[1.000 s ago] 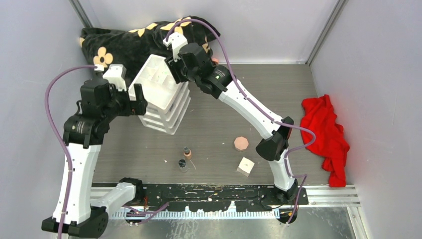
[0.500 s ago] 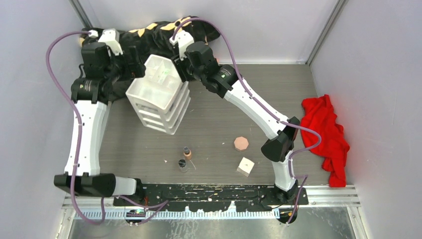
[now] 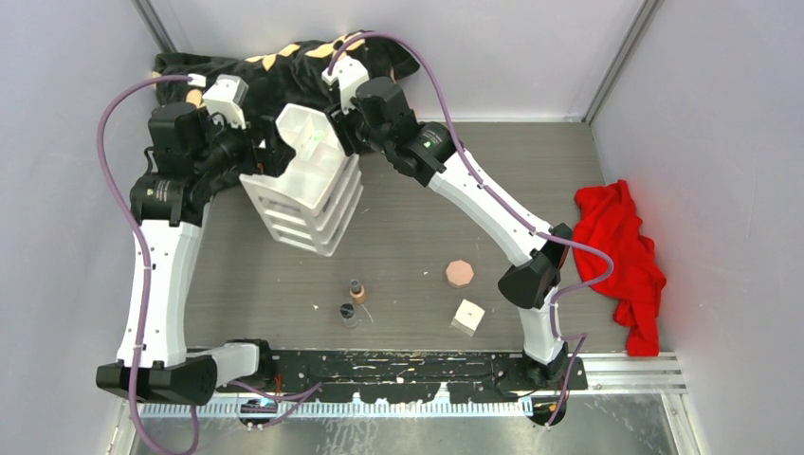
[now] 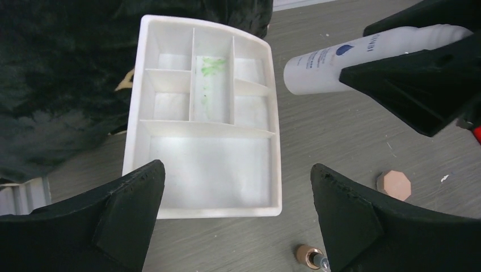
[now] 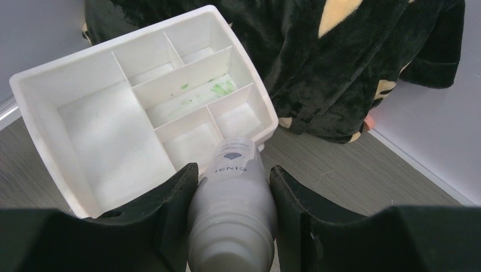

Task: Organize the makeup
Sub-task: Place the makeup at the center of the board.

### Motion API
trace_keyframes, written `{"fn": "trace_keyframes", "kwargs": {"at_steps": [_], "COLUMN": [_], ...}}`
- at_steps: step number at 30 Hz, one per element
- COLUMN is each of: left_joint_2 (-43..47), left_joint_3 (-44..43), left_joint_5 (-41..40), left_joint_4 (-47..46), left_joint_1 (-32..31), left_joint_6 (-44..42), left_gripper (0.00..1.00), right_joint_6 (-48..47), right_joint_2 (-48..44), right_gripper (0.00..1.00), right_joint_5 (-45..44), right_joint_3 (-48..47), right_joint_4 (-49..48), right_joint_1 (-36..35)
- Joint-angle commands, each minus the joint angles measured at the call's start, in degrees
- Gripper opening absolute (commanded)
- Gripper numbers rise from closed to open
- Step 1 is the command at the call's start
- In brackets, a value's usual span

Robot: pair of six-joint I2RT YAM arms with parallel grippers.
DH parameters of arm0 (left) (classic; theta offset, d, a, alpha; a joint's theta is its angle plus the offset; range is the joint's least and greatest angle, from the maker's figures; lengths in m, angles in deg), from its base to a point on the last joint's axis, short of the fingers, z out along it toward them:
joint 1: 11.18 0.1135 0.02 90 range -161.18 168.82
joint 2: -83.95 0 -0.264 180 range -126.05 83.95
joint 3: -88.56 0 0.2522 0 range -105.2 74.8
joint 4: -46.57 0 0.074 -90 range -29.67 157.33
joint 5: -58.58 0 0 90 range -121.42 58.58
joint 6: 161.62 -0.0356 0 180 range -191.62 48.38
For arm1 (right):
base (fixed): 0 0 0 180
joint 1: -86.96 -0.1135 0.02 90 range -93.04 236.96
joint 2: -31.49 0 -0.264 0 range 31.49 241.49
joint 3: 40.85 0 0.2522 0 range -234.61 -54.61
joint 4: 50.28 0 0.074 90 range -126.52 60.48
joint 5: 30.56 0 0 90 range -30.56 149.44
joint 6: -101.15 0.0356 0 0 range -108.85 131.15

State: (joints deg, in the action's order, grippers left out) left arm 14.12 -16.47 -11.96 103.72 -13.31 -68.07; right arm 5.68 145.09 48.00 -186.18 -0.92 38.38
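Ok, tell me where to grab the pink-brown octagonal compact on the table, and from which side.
Take the octagonal compact by two opposite flat edges, coming straight down from above. It lies flat and low on the table, apart from the white cube, so a side approach would likely find little to hold.

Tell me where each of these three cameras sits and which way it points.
Top external: fixed above and behind, looking down at the table; the left arm and right arm show whole.
Left wrist: on the left arm, looking down into the white drawer box; the open left gripper frames it.
Right wrist: on the right arm, facing the box; the right gripper holds the white bottle.
Shared: both wrist views show the green-stained compartment and the bottle.
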Motion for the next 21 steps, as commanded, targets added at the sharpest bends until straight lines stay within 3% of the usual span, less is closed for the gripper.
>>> {"fn": "trace_keyframes", "kwargs": {"at_steps": [1, 5, 10, 21], "left_joint_2": [0.7, 3.2, 8.8, 13.6], "left_joint_3": [-1.6, 1.2, 7.5, 9.8], "left_joint_5": [3.9, 7.0, 3.5, 1.0], "left_joint_4": [-1.7, -1.7, -0.8, 0.3], "left_joint_1": [0.1, -0.9, -5.1, -5.2], "left_joint_6": [-4.3, -4.2, -6.6, -5.0], "left_gripper": [1.0, 0.95, 0.94, 0.94], "right_joint_6": [0.4, 0.3, 0.3, 2.5], "right_joint_2": [-4.3, -5.5, -6.4, -5.6], "right_gripper": [0.3, 0.3, 0.3, 0.29], "right_joint_5": [-0.1, -0.5, -0.1, 2.2], "right_joint_3": [-2.6, -1.2, -0.1, -2.6], "right_joint_4": [-3.6, -3.0, -1.4, 4.0], "right_joint_1": [0.3, 0.6, 0.6, 0.5]}}
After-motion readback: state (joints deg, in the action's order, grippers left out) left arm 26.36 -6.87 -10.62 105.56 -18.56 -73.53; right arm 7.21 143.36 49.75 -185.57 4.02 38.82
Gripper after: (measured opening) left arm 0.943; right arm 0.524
